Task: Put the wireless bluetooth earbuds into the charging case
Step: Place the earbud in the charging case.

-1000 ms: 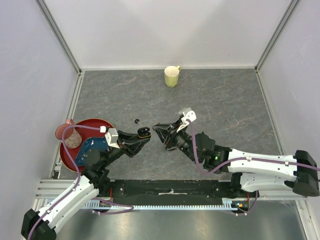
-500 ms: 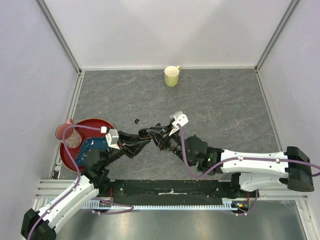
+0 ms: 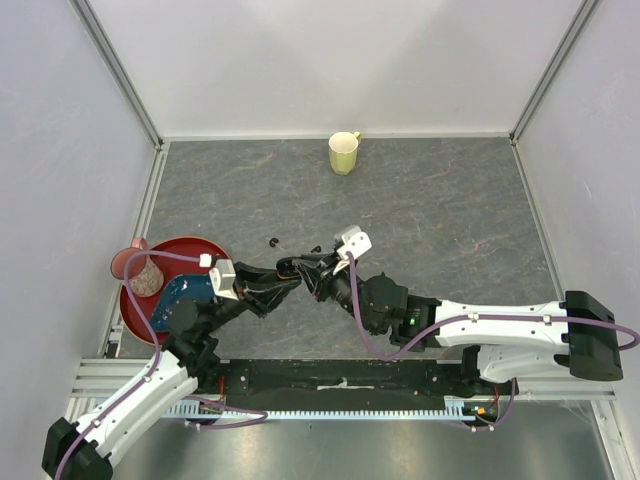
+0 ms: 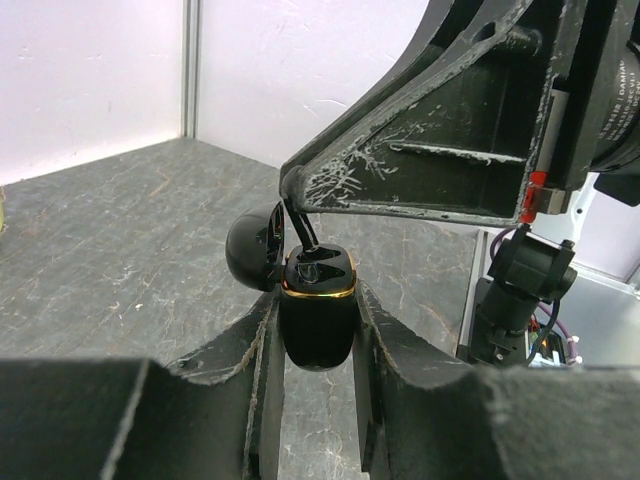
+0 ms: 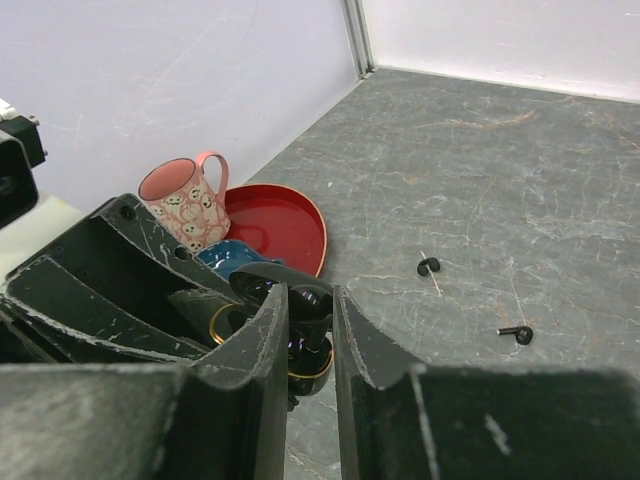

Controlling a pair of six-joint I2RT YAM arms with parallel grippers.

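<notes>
Grey marbled tabletop [image 3: 450, 200], white walls round it. The charging case [image 4: 316, 335] is clamped upright between the fingers of the left gripper [image 4: 316, 298] — its lid [image 4: 252, 252] is swung open to the left of those jaws. One earbud [image 4: 302, 232] is pinched in the narrowed jaws of the right gripper [image 5: 308, 300], with its lower end reaching into the case's open top. A loose earbud [image 5: 428, 266] and a second loose earbud [image 5: 518, 334] are seen on the tabletop beyond the right jaws — apart from the case.
</notes>
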